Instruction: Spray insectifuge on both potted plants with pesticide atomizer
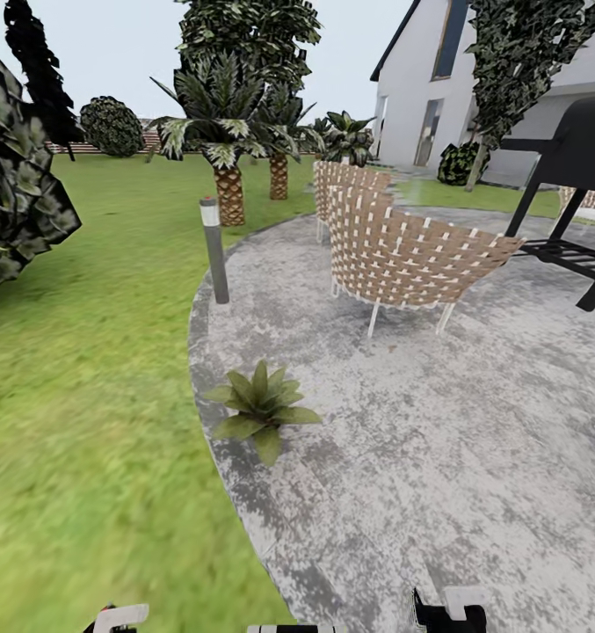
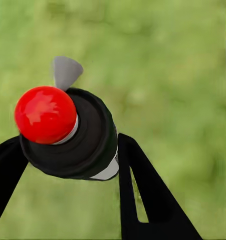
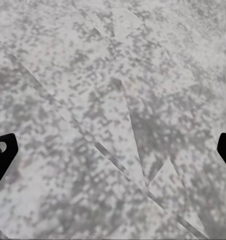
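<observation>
My left gripper (image 2: 67,144) is shut on the pesticide atomizer (image 2: 67,132), seen end-on over blurred lawn: a red round cap, a dark collar, a grey nozzle tab and a sliver of white body. One potted plant (image 1: 260,406), a low rosette of broad pointed leaves, sits at the patio's left rim, ahead of me. A second leafy plant (image 1: 348,136) rises behind the far wicker chair. My right gripper (image 3: 113,150) hangs open over mottled grey paving, with nothing between its fingers. Bits of both arms (image 1: 117,620) show at the head view's lower edge.
Two woven wicker chairs (image 1: 402,251) stand on the round patio (image 1: 438,457). A grey bollard light (image 1: 214,251) marks its left rim. A black grill (image 1: 578,176) is at the right. Palm trees (image 1: 229,189), a dark bush (image 1: 16,193) and the white house (image 1: 420,97) surround the lawn (image 1: 86,352).
</observation>
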Tool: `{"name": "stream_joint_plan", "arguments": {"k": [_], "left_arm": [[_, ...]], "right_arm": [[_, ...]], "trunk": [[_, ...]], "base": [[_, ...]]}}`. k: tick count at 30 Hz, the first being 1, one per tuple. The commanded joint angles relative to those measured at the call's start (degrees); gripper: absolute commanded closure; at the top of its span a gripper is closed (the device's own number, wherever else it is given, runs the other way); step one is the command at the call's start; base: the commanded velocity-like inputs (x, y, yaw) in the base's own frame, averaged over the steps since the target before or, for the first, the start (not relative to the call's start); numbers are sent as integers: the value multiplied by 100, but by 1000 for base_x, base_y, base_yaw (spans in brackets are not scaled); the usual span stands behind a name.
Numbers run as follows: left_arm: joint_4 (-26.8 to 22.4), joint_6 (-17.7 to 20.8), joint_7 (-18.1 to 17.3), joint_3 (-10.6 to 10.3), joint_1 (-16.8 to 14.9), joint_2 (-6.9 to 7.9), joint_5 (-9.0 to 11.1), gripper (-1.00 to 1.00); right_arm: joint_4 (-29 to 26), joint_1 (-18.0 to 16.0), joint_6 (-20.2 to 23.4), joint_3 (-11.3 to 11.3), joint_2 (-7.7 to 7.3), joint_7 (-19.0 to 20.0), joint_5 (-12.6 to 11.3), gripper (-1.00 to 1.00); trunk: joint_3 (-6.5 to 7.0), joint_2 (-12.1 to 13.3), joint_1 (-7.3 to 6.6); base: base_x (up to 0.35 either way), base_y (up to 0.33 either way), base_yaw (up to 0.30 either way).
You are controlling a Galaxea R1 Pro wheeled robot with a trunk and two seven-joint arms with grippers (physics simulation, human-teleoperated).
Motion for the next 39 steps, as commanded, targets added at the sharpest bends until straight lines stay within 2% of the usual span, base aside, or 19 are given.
{"name": "stream_joint_plan", "arguments": {"k": [1,8,25,39], "left_arm": [[6,-28,12,37,-5,-2,-60,100],[5,-29,12,37,-5,-2,-60,100],[5,-36,12,37,-5,-2,-60,100],[5,-36,12,37,-5,-2,-60,100]], "right_arm": [[-2,0,-6,50,0,-23,-35,-100],[-2,1,-6,50,5,-24,-35,-100],[-2,2,-6,50,9,-19,-35,-100],[-3,0,-6,50,9,-19,-38,-100]], "trunk": [[-4,-1,0],[-4,-1,0],[-4,-1,0],[-4,-1,0]], "base": [[163,-240,0],[162,-240,70],[157,-243,265],[87,-263,21]]}}
